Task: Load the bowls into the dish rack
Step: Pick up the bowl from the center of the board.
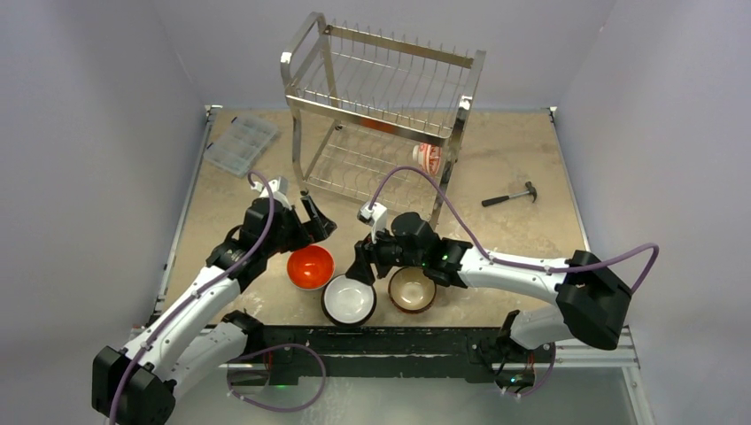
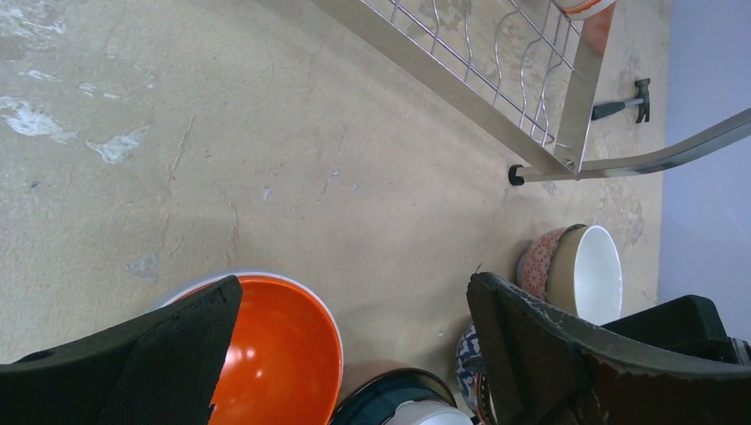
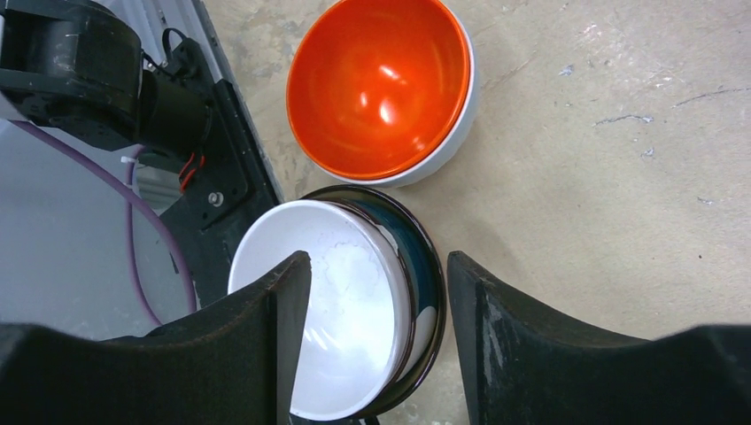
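I'm looking at the dish rack (image 1: 381, 115) standing at the far middle of the counter (image 1: 531, 150). One pinkish bowl (image 1: 429, 158) is standing on edge at the right end of its lower tier.

Three more bowls are sitting in a cluster near the front edge, well apart from the rack. An orange bowl (image 1: 311, 266) is on the left. A white bowl (image 1: 349, 299) is just beside it, to the right and a little nearer. A brown bowl (image 1: 412, 289) is sitting to the right of that. Up close, the white one is sitting nested inside a dark teal bowl (image 3: 416, 257).

The left claw (image 1: 317, 220) is hanging over the far edge of the orange bowl, spread wide, with part of that bowl and the dark teal rim showing between its fingers.

The right claw (image 1: 361, 266) is reaching down at the nested pair, partly open and straddling the rims. One finger (image 3: 274, 328) is hovering above the white bowl and the other is sitting outside the dark rim. A sliver of gap is showing there, so it is not gripping anything yet.

The left wrist's view is picking up two further bowls on the right, tucked close to the right arm. One is a cream bowl (image 2: 580, 270) with a pink pattern outside, near the rack's leg. The other is a blue-patterned bowl (image 2: 468, 354), mostly hidden behind a finger.

A hammer (image 1: 511, 196) is lying to the right of the rack, and a clear plastic box (image 1: 241, 143) is sitting at the far left.
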{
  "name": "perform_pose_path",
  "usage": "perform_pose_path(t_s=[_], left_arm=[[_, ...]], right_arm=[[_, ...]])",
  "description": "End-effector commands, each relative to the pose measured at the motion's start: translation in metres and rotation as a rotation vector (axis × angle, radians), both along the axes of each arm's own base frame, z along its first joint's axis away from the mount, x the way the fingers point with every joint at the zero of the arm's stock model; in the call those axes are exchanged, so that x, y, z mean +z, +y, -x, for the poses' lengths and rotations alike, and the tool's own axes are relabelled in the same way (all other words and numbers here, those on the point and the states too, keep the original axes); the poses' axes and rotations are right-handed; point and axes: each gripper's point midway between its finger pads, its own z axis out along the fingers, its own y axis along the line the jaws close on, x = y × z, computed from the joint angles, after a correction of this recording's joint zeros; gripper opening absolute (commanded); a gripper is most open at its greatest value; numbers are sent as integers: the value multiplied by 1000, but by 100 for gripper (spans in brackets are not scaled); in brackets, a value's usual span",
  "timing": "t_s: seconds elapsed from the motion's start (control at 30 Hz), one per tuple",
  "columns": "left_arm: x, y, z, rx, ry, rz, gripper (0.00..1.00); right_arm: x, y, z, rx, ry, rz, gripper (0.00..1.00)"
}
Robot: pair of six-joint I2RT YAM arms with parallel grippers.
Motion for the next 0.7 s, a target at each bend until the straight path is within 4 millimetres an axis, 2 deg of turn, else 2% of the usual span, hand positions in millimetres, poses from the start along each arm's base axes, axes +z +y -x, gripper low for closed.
perform_pose_path(t_s=[0.0, 0.67], left_arm=[[12, -11, -4, -57, -21, 76, 99], [-4, -12, 0, -68, 24, 117, 98]], right_arm=[[-3, -3, 2, 26, -37, 19, 59], [-44, -4, 13, 117, -32, 141, 43]])
